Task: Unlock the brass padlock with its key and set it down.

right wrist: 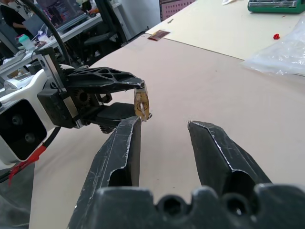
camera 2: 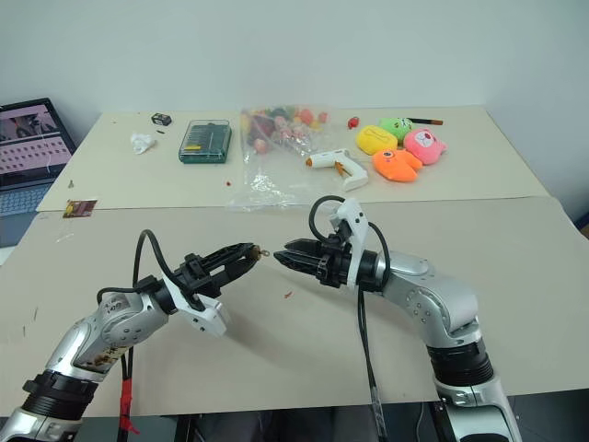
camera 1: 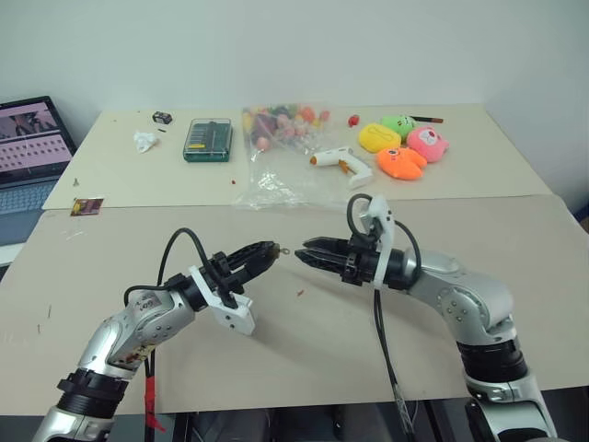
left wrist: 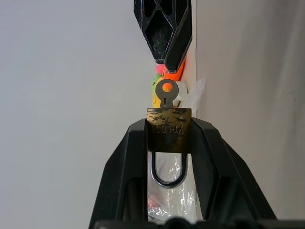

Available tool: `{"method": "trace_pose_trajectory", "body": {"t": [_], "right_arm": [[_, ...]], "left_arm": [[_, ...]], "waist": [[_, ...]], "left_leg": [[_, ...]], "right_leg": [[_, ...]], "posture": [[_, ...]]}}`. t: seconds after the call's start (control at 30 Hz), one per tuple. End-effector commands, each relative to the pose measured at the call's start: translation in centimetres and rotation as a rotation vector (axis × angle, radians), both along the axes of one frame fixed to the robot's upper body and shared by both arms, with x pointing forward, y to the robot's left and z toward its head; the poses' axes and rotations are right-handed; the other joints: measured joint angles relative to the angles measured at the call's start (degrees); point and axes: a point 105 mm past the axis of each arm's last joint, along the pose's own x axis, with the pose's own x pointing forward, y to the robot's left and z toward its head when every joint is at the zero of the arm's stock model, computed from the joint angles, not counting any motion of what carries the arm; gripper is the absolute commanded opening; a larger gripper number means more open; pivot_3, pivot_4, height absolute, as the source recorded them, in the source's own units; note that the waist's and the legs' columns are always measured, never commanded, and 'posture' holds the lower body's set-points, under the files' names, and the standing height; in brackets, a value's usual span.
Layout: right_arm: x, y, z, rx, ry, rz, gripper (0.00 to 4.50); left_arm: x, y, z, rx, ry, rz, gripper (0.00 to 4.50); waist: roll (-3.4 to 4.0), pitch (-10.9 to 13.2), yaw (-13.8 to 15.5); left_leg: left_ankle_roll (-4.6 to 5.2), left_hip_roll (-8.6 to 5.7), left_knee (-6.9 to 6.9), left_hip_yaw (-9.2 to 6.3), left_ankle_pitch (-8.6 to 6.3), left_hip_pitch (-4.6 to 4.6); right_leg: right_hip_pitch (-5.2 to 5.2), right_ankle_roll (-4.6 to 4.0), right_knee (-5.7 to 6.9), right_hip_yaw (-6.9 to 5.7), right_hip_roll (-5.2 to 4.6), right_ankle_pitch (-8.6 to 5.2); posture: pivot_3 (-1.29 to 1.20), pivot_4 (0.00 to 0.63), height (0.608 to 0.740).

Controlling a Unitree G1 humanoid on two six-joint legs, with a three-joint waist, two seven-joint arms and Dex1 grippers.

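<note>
Between left fingers (left wrist: 121, 167) brass padlock (left wrist: 168, 130) clamped

arms: silver-grey shells, black joints | wrists: white brackets | cables: black loops | tool fingers: black, lattice-ribbed

A plain white wall (camera 1: 304, 46) rises behind 2 beige tabletops, the far tabletop (camera 1: 497, 170) meeting the near tabletop (camera 1: 515, 239) along 1 seam.

A brass-yellow padlock (left wrist: 168, 130) with silver shackle sits between black end effector fingers (left wrist: 125, 167).
</note>
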Motion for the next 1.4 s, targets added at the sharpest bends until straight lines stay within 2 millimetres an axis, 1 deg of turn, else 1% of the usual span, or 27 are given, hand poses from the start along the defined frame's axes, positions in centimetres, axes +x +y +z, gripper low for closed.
{"method": "trace_pose_trajectory", "body": {"t": [0.03, 0.17, 0.47, 0.53, 0.57, 0.67, 0.7, 0.93, 1.1, 1.2, 1.33, 1.4], "right_arm": [[-0.5, 1.1, 1.2, 0.033, -0.058, 0.049, 2.06], [-0.6, 1.6, 1.2, 0.042, -0.059, 0.059, 2.06], [-0.1, 1.8, 1.4, 0.055, -0.055, 0.053, 2.06], [-0.1, 1.9, 1.3, 0.057, -0.05, 0.057, 1.48], [-0.1, 1.9, 1.3, 0.057, -0.046, 0.059, 1.32], [-0.2, 1.9, 1.1, 0.051, -0.041, 0.064, 0.28], [-0.2, 1.9, 1.1, 0.049, -0.039, 0.065, 0.06], [-0.2, 1.8, 0.9, 0.046, -0.033, 0.063, 0.06], [-0.3, 1.8, 0.9, 0.052, -0.02, 0.062, 0.06], [0.0, 1.6, 0.8, 0.079, 0.053, 0.041, 0.06], [-0.2, 1.6, 1.1, 0.175, 0.231, 0.082, 0.06], [0.0, 1.3, 0.8, 0.186, 0.317, 0.076, 0.06]], "left_arm": [[-0.1, -0.2, 0.7, -0.021, -0.033, -0.02, 0.75], [0.1, -0.2, 0.6, -0.022, -0.035, -0.013, 0.75], [0.1, -0.5, 0.5, -0.029, -0.04, -0.01, 0.75], [0.1, -0.5, 0.5, -0.034, -0.038, -0.007, 0.75], [0.1, -0.5, 0.5, -0.035, -0.038, -0.007, 0.75], [0.1, -0.6, 0.6, -0.038, -0.04, -0.006, 0.75], [0.1, -0.6, 0.6, -0.038, -0.041, -0.006, 0.75], [0.2, -0.5, 1.0, -0.037, -0.061, -0.004, 0.75], [-0.1, -0.8, 1.6, -0.021, -0.116, -0.017, 0.75], [-0.6, -1.2, 2.0, 0.013, -0.189, -0.049, 0.75], [-1.1, -1.5, 2.4, -0.004, -0.233, -0.084, 0.75], [-1.3, -1.6, 2.6, -0.005, -0.253, -0.097, 0.75]], "waist": [[0.0, 0.0, 0.0], [0.0, 0.0, 0.0], [0.0, 0.0, -0.2], [0.0, 0.0, -0.2], [0.0, 0.0, -0.3], [0.0, 0.0, -0.4], [0.0, 0.0, -0.4], [0.0, 0.0, -0.5], [0.0, 0.0, -0.5], [0.0, 0.0, -0.5], [0.0, 0.0, -0.5], [0.01, 0.0, -0.5]], "left_leg": [[0.0, 0.0, 0.0, 0.0, 0.0, 0.0], [0.0, 0.0, 0.01, 0.0, 0.0, 0.0], [0.0, -0.01, 0.01, 0.0, 0.0, 0.0], [0.0, -0.01, 0.0, 0.0, 0.0, 0.0], [0.0, -0.01, 0.0, 0.0, 0.0, 0.0], [0.0, -0.01, 0.01, -0.01, 0.0, 0.0], [0.0, -0.01, 0.01, -0.01, 0.0, 0.0], [0.0, -0.01, 0.0, -0.01, 0.0, 0.0], [0.0, -0.01, 0.01, -0.01, 0.0, 0.0], [0.0, -0.01, 0.0, -0.01, 0.0, 0.0], [-0.01, 0.0, -0.01, -0.01, 0.0, 0.0], [0.0, 0.0, -0.01, -0.01, 0.0, 0.0]], "right_leg": [[0.0, 0.0, 0.0, 0.0, 0.0, 0.0], [0.01, 0.0, 0.0, 0.0, 0.0, 0.0], [0.0, 0.0, 0.01, 0.0, 0.0, 0.0], [0.0, 0.0, 0.01, 0.0, 0.0, 0.0], [0.0, 0.0, 0.01, 0.0, 0.0, 0.0], [0.0, 0.0, 0.01, 0.0, 0.0, 0.0], [0.0, 0.0, 0.01, 0.0, 0.0, 0.0], [-0.01, 0.0, 0.01, 0.0, 0.0, 0.0], [-0.01, 0.0, 0.01, 0.0, 0.0, 0.0], [-0.01, 0.0, 0.01, 0.0, 0.0, 0.0], [-0.01, -0.03, 0.01, 0.01, 0.0, 0.02], [-0.01, -0.03, 0.01, 0.01, 0.0, 0.02]], "posture": [[0.0, 0.15, 0.74], [0.0, 0.15, 0.74], [0.0, 0.15, 0.74], [0.0, 0.15, 0.74], [0.0, 0.15, 0.74], [0.0, 0.15, 0.74], [0.0, 0.15, 0.74], [0.0, 0.15, 0.74], [0.0, 0.15, 0.74], [0.0, 0.15, 0.74], [0.0, 0.15, 0.74], [0.0, 0.15, 0.74]]}}
